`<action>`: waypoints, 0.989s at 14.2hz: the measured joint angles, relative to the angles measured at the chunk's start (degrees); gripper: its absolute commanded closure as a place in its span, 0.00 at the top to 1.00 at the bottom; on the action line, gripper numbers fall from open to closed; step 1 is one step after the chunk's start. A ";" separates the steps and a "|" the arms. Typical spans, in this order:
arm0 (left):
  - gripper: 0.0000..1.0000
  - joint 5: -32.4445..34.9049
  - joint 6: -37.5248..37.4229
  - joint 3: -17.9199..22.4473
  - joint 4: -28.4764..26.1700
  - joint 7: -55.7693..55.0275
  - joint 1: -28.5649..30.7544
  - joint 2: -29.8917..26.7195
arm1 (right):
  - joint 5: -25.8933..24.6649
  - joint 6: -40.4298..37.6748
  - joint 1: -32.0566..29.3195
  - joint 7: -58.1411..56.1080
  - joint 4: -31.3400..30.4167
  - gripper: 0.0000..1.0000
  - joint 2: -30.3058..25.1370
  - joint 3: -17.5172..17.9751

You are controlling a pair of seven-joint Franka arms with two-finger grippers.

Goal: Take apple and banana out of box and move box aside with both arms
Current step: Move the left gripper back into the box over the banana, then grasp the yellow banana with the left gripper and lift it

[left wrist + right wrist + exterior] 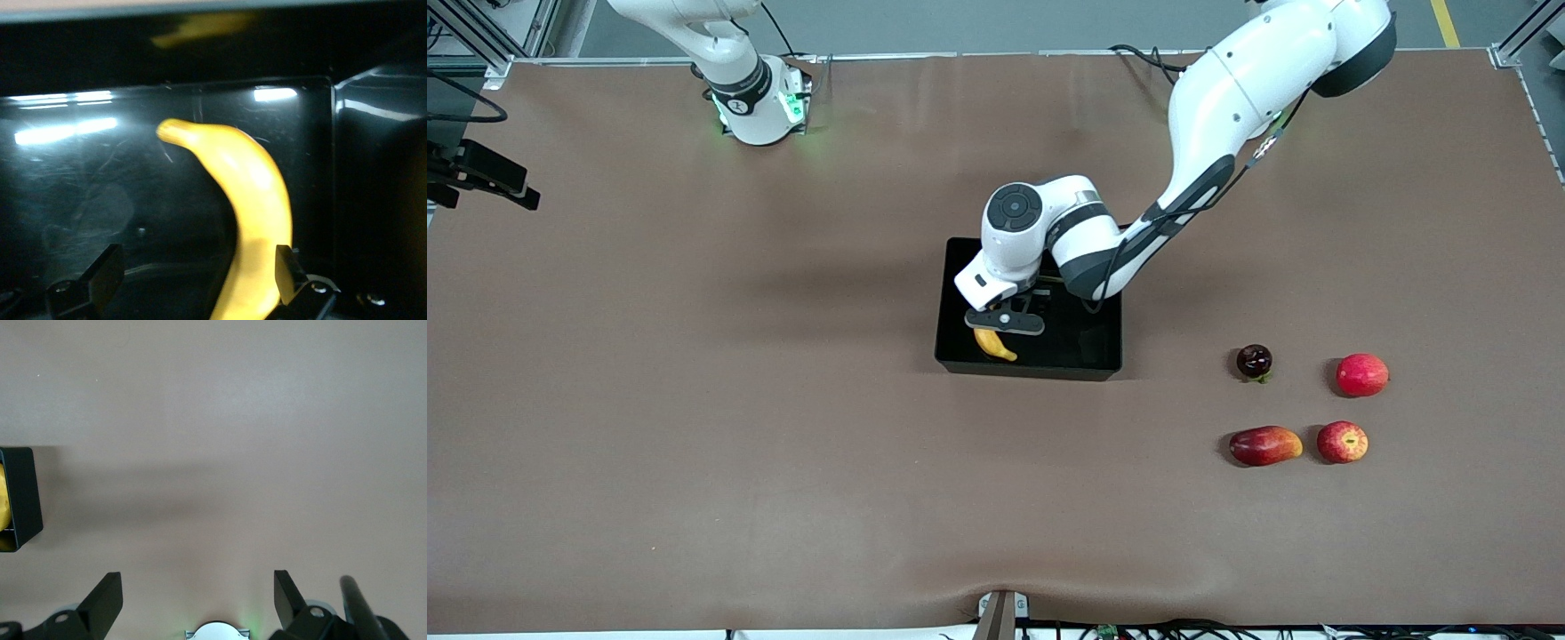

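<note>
Front view: apple (1342, 442) already out on tabletop (694, 400). Banana (994, 344) in box (1089, 356), between spread fingers of left claw (197, 277), ungrasped. Right claw (197, 597) released, waiting above bare tabletop. Box not yet moved.

Even overhead light keeps the table (694, 400) bright, with soft shadows under the arms. White glare streaks the glossy box (100, 200) floor – the banana (257, 220) there looks overexposed and slightly blurred – and a green glow marks one arm base (760, 111).
</note>
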 measured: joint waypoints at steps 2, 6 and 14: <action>1.00 0.00 0.80 0.01 0.12 0.00 -0.46 0.89 | 0.00 0.00 0.00 0.00 0.00 1.00 0.00 0.00; 1.00 0.00 2.80 0.55 0.21 -1.17 -1.25 2.35 | 0.00 0.00 0.00 0.00 0.00 1.00 0.00 0.00; 0.43 0.03 5.26 4.41 0.61 -4.76 -4.68 3.82 | 0.06 0.02 0.00 0.00 -0.08 1.00 0.78 0.13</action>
